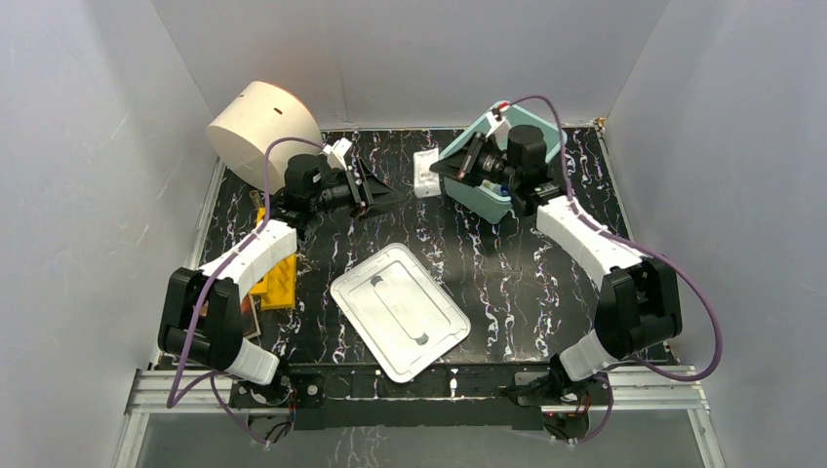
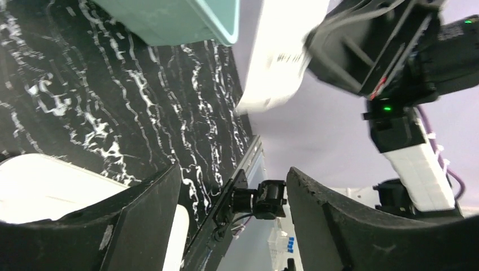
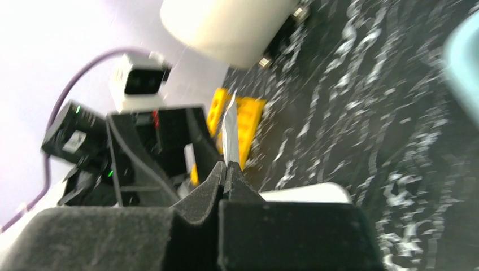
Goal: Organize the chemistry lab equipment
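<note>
While the left claw (image 1: 363,185) hangs wide open and empty above the dark marbled surface (image 1: 507,283), a white lid (image 1: 400,312) lies flat near the front edge. Toward the back, at about mid-width, the white packet (image 1: 426,174) is pinched edge-on in the tightly closed right claw (image 1: 449,168), just left of the teal bin (image 1: 492,203), over which that arm reaches.

Left hand (image 2: 234,175), 2 fingers (image 2: 141,217) wide apart, over marbled table (image 2: 113,101); teal bin (image 2: 169,20) and white packet (image 2: 282,56) beyond.
</note>
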You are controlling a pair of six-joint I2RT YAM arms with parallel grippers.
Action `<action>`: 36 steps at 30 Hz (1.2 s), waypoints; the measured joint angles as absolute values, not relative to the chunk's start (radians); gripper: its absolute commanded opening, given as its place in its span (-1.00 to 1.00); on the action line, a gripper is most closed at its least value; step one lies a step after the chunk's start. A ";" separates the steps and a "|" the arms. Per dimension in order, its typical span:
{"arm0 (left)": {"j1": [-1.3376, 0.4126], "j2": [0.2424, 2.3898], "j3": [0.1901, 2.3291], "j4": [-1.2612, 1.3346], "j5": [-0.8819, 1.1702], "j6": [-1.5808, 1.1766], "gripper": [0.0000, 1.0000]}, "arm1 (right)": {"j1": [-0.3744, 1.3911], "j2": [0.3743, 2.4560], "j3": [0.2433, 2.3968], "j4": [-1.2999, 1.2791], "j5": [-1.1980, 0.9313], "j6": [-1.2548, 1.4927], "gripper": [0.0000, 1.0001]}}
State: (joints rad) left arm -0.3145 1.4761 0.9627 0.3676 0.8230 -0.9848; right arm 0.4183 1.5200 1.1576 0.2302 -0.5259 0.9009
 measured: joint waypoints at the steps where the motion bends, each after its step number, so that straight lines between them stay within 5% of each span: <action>1: -0.314 1.476 0.967 0.340 0.810 -0.968 0.40 | 0.403 1.520 1.175 0.204 -0.502 0.875 -1.00; 14: -0.313 1.476 1.001 0.064 0.704 -0.809 0.43 | 0.286 1.599 1.424 -0.126 0.107 0.542 -1.00; 28: -0.313 1.485 1.065 -0.129 0.565 -0.716 0.43 | 0.258 1.861 1.486 -0.320 0.271 0.490 -1.00; 36: -0.313 1.486 1.084 -0.228 0.457 -0.675 0.43 | 0.260 1.914 1.535 -0.379 0.312 0.467 -0.19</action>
